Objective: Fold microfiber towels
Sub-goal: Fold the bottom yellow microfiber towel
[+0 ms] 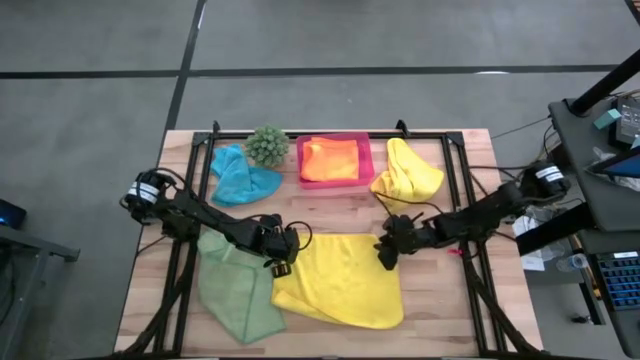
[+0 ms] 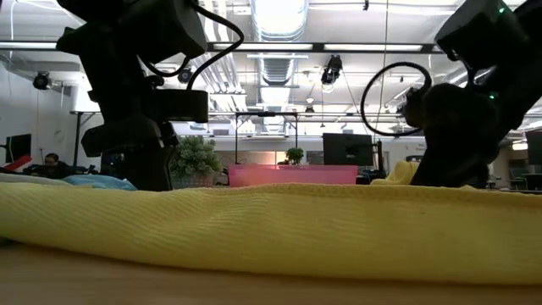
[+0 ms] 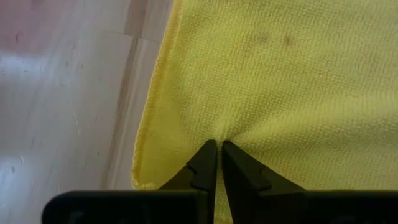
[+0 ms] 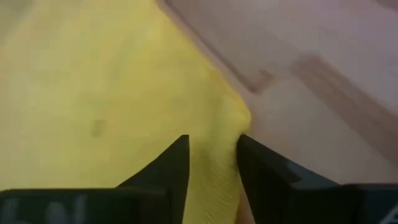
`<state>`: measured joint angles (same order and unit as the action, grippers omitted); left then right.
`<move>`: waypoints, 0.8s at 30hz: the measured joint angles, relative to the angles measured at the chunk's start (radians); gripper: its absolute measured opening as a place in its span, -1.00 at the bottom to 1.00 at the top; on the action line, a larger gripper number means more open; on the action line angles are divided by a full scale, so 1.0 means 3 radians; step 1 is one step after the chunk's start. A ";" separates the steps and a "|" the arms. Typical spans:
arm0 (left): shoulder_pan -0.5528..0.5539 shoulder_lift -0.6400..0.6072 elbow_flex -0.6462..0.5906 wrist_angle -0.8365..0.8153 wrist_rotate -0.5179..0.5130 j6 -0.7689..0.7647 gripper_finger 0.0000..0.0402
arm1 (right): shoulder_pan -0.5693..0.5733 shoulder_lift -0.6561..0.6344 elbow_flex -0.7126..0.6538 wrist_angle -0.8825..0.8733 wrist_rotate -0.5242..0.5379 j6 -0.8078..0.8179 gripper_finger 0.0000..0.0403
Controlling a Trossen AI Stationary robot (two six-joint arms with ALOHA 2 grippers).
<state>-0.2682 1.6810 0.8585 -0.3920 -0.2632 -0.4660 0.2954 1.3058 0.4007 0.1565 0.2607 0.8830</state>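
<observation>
Large yellow microfiber towel (image 1: 340, 280) lies spread flat at table centre, near side, ready for folding. Left gripper (image 1: 279, 256) sits at its far-left corner, fingers pinched tight on a tuck of cloth. Right gripper (image 1: 386, 252) sits at the far-right corner, fingers part-open with the hem between them. Paired corner positions suggest the far edge gets lifted and folded over evenly

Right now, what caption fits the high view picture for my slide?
Two dark arms reach the flat yellow microfiber towel at its far corners, left gripper and right gripper, on the wooden table.
</observation>
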 joint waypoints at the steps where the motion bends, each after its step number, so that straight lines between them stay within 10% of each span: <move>1: 0.0001 0.0000 0.0000 0.0003 -0.0001 -0.0001 -0.95 | 0.0004 0.0044 0.0006 0.0153 -0.0085 -0.0079 -0.43; 12: 0.0001 0.0000 -0.0001 0.0057 0.0001 -0.0003 -0.95 | 0.0196 0.0240 0.0285 0.0772 -0.0632 -0.0408 -0.41; 24: -0.0001 0.0000 -0.0001 0.0057 0.0001 -0.0001 -0.95 | 0.0345 0.0256 0.0426 -0.0191 -0.0194 -0.0578 -0.39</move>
<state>-0.2684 1.6810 0.8581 -0.3748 -0.2630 -0.4664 0.3988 1.3827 0.5285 0.0990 0.2025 0.7095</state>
